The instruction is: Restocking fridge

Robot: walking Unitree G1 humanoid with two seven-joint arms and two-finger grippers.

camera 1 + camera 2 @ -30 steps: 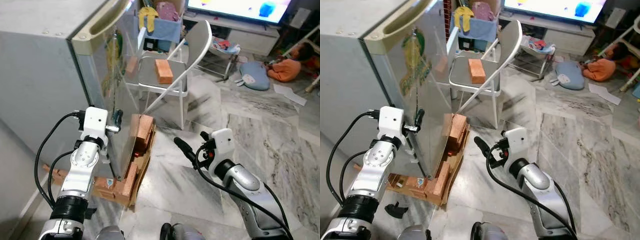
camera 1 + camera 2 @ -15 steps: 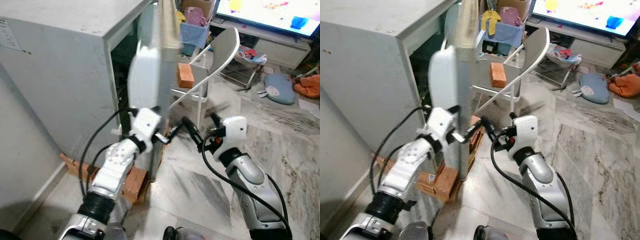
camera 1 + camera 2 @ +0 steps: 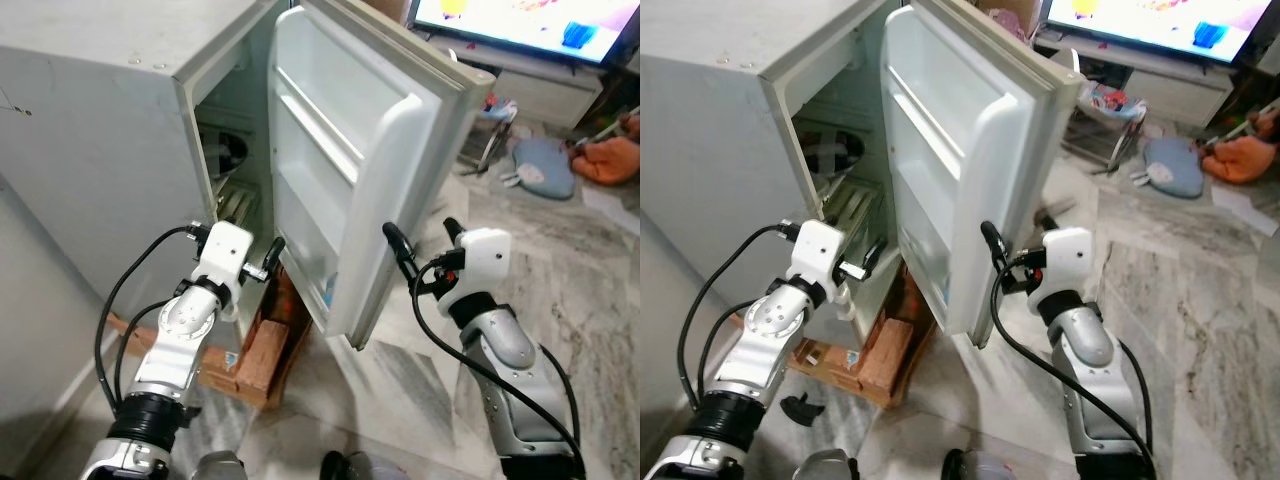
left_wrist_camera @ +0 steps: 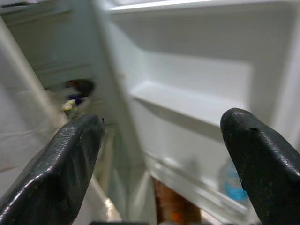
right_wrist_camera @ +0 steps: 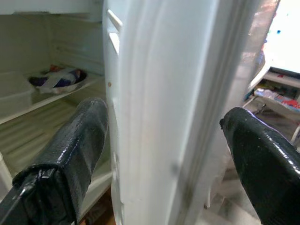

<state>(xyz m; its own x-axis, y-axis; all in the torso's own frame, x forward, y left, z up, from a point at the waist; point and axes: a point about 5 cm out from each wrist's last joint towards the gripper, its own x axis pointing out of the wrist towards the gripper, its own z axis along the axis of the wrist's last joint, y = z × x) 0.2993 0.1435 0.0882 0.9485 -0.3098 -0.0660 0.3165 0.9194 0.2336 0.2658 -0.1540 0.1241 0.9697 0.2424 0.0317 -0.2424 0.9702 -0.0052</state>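
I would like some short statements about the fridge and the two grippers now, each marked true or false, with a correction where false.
1. The fridge door stands open. True.
2. The right gripper is shut on a bottle. False: its fingers are apart, straddling the door's free edge, holding nothing.
3. The left gripper is open, near the door's inner side. True.
4. The door's lower shelf is full of cartons. False: just a small blue-capped item sits there.
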